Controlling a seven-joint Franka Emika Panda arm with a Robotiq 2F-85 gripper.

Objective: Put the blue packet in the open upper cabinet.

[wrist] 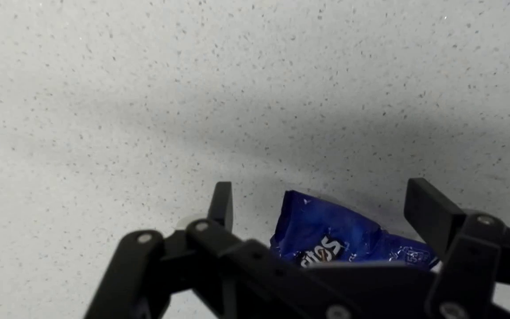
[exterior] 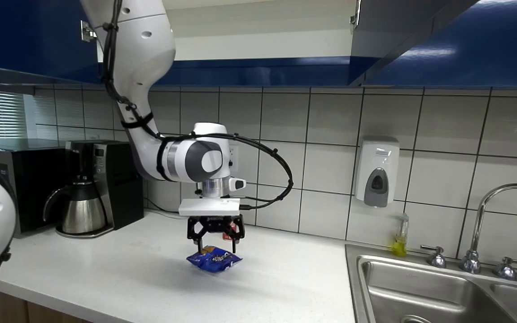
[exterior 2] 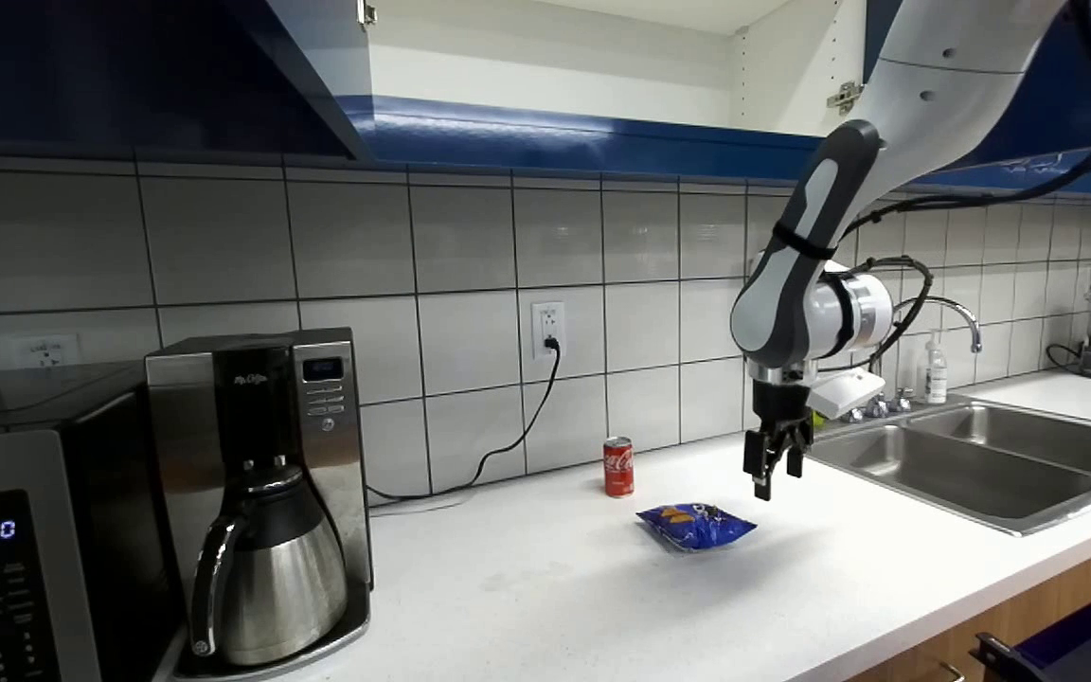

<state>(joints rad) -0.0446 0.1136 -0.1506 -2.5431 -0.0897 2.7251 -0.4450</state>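
Blue pkt [exterior 2: 697, 527] on white ctr [exterior 2: 508, 606], jaws spread wide nearby, red can [exterior 2: 618, 467] behind, upper cab [exterior 2: 545, 57] open above

I read "0:00" on the microwave [exterior 2: 58, 530], "Mr. Coffee" on the coffee maker [exterior 2: 259, 417], "Coca-Cola" on the red can [exterior 2: 618, 467], "itos" on the blue packet [wrist: 328, 226].

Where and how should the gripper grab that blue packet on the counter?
I'd pinch the blue packet across its puffed middle, coming straight down from above. It lies on the counter, broad face up, with thin ends that would likely give a weaker hold. The gripper is open and points down, so that approach suits, though it probably needs recentring first.
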